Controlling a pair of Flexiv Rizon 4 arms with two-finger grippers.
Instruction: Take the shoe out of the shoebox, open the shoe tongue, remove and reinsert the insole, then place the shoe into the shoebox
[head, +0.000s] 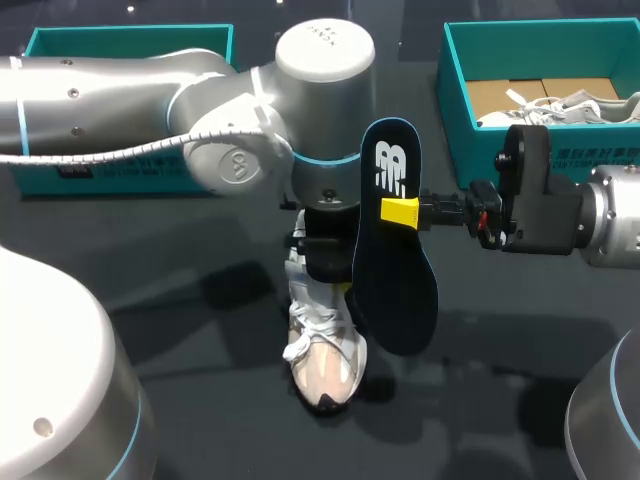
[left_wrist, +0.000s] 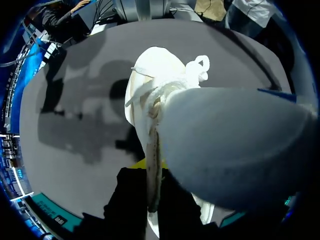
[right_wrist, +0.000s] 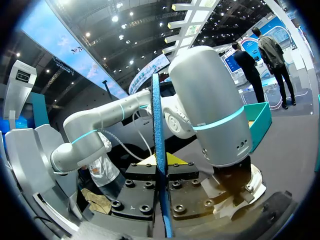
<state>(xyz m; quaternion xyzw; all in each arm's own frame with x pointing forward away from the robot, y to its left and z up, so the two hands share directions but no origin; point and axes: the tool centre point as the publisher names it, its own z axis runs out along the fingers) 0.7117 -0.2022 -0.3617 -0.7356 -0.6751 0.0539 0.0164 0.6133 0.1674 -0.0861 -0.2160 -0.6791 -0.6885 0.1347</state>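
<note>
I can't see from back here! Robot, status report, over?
Right gripper shut on dark blue foam insole, held upright. Left gripper shut on white and pink sneaker, on dark table. Left arm close beside insole.

Exhibition hall: high dark ceiling (right_wrist: 142, 35), rows of spotlights (right_wrist: 116, 18), large display screen (right_wrist: 55, 35) overhead.

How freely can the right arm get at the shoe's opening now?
Probably not freely: the left arm hangs right over the shoe, covering its opening, and the right gripper is shut on the insole.
</note>
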